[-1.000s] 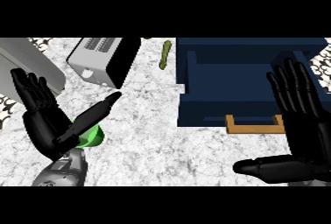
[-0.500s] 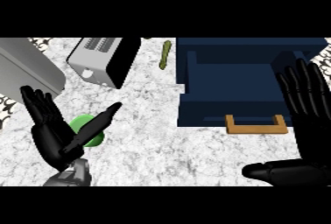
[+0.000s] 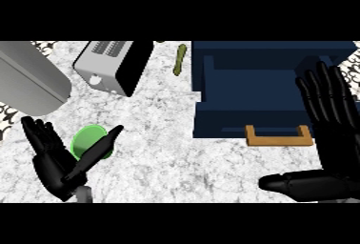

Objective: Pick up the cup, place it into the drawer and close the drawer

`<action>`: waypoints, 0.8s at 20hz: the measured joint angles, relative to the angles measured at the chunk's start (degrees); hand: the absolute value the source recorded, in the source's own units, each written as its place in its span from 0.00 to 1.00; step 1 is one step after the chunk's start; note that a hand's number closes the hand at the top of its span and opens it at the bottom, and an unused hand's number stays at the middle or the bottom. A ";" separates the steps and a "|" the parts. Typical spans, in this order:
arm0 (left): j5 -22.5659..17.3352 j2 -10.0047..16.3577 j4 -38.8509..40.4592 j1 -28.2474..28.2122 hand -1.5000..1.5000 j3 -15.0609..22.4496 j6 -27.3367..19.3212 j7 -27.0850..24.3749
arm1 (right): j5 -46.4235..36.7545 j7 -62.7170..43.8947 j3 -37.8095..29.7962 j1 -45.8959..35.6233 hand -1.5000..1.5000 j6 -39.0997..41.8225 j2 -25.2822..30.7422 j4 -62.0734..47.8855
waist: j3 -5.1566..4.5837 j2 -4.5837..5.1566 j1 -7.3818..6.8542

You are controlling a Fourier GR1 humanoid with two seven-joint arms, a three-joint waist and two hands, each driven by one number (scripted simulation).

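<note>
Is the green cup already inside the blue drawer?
No, the green cup stands on the counter by the left hand, apart from the open drawer.

Toaster between a grey box and a slim green stick, on marble counter

Marbled stone counter; wooden drawer handle; metal toaster.

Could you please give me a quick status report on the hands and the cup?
Left hand open, thumb and fingers either side of green cup. Right hand open, resting at right edge. Drawer open. Toaster behind, off the path.
</note>
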State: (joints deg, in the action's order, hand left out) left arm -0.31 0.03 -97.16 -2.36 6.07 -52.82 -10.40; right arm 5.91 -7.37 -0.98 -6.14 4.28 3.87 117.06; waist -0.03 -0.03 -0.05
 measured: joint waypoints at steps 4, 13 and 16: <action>-6.45 0.00 4.44 -1.71 0.00 -1.27 1.26 -7.71 | 1.34 -1.46 -0.74 0.51 0.00 0.97 0.87 1.47 | 0.00 0.01 0.04; -15.55 -0.01 13.83 -2.06 0.00 -5.35 7.11 -17.30 | 1.59 -2.62 -1.17 -1.50 0.00 0.71 0.87 1.05 | 0.01 0.02 0.01; -19.26 -0.01 17.86 -2.00 0.00 -6.06 8.75 -22.29 | 2.68 -1.86 -2.28 -0.52 0.00 1.92 1.55 1.23 | 0.00 0.02 0.04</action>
State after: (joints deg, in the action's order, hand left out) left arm -19.57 0.02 -79.30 -4.36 0.02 -44.07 -32.69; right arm 8.59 -9.23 -3.25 -6.66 6.20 5.42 118.30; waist -0.03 -0.01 -0.01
